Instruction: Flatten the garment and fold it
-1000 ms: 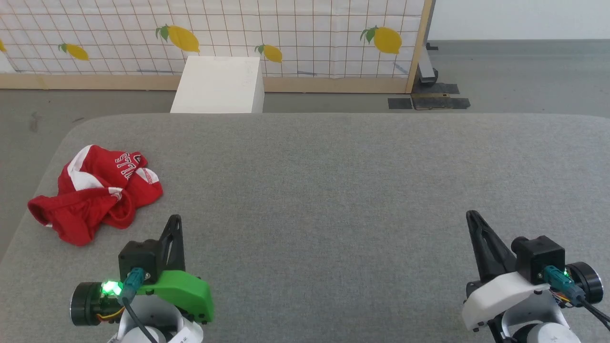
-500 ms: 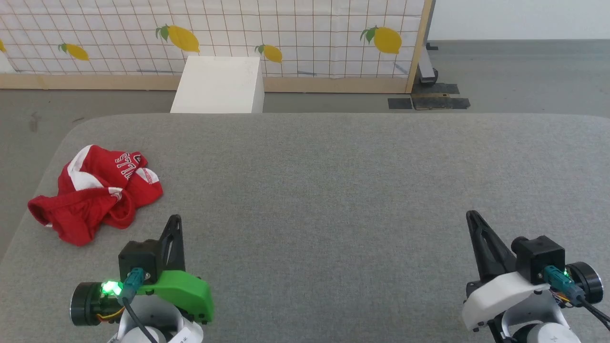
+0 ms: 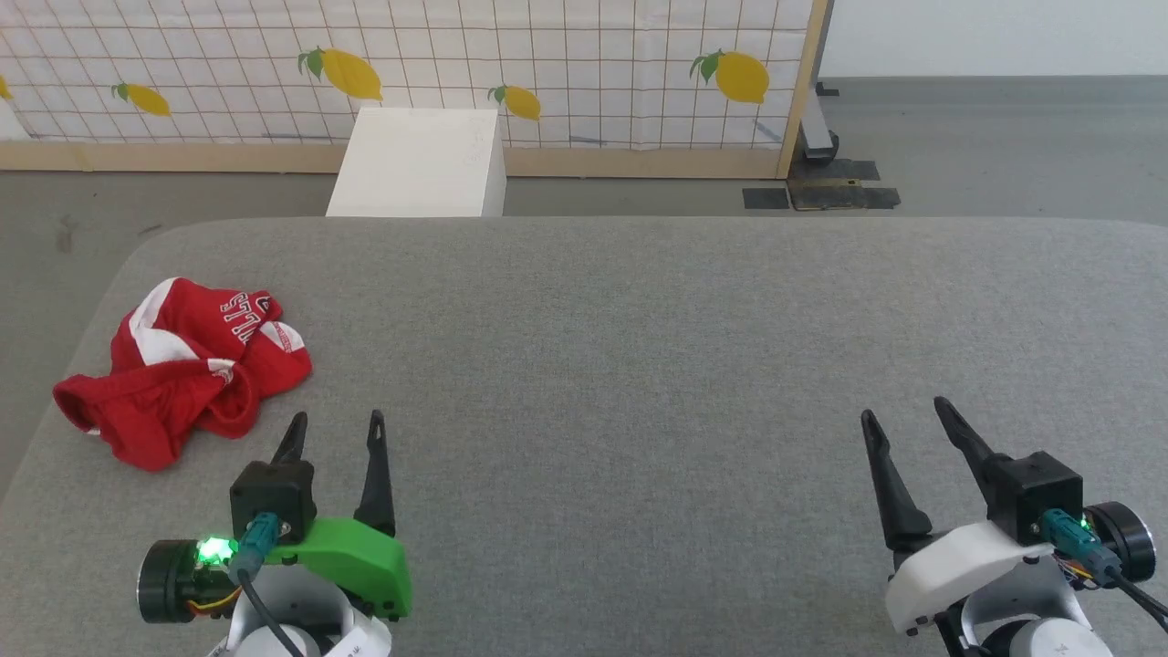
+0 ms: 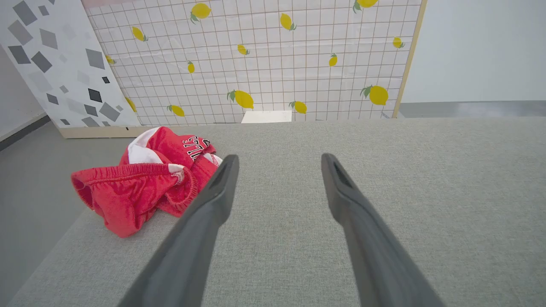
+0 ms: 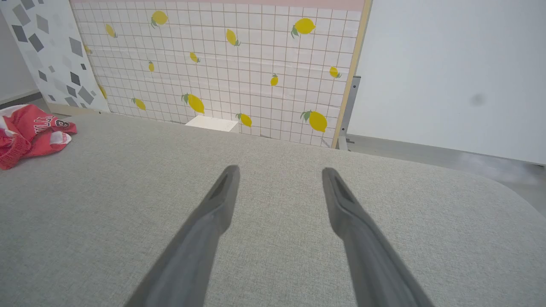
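Okay, both sets of jaws stand wide apart and hold nothing. My left gripper (image 3: 337,418) sits low left in the head view, its two dark fingers spread over the grey padded table (image 3: 639,319). My right gripper (image 3: 903,409) sits low right, spread about the same, also over bare grey cloth.

The garment (image 3: 182,365) lies crumpled in a heap near the table's left edge, ahead and to the left of my left gripper. It is red with white patches. White lettering shows upside down on the top fold, and the gathered waistband bunches on the side nearer me. The head view shows a gap between the heap and my left fingers, no contact. In the right wrist view the garment is at the far left, well apart from my right gripper.

Past the table's far edge a white box (image 3: 415,164) stands on the floor against a lemon-print grid panel (image 3: 593,64).
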`<state>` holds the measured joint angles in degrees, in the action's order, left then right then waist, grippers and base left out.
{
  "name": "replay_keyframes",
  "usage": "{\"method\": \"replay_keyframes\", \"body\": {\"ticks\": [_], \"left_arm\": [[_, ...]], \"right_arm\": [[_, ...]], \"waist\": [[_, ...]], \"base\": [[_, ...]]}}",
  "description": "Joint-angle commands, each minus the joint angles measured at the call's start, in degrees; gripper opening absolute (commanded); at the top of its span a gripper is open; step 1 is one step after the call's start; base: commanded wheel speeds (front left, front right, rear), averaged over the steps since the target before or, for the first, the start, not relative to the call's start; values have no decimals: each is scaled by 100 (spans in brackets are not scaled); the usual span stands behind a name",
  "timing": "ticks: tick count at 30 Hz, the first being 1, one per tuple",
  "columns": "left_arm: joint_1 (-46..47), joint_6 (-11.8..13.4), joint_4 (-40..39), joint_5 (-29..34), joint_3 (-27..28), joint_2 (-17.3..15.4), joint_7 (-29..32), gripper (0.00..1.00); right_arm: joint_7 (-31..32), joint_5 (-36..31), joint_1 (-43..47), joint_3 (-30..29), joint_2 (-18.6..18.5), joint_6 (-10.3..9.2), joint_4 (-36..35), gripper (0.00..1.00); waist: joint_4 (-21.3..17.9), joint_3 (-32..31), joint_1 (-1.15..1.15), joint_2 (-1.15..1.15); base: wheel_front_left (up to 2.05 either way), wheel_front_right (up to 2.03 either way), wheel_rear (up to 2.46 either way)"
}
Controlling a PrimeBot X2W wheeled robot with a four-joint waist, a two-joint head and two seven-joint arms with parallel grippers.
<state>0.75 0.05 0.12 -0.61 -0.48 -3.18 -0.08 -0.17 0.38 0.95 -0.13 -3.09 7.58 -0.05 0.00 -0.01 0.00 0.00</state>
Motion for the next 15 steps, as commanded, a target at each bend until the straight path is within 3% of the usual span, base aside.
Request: {"method": "replay_keyframes", "body": {"ticks": [1,15], "left_arm": [[-10,-8,4,-9,6,-2,7,100],[-25,-14,7,-35,-16,-15,15,100]], "right_arm": [[-16,-21,-10,-1,-3,-1,-3,100],[-62,-13,-40,-9,2,-2,-10,100]], "waist": [[0,-1,0,0],[3,1,0,0]], "base": [[0,0,0],[0,0,0]]}}
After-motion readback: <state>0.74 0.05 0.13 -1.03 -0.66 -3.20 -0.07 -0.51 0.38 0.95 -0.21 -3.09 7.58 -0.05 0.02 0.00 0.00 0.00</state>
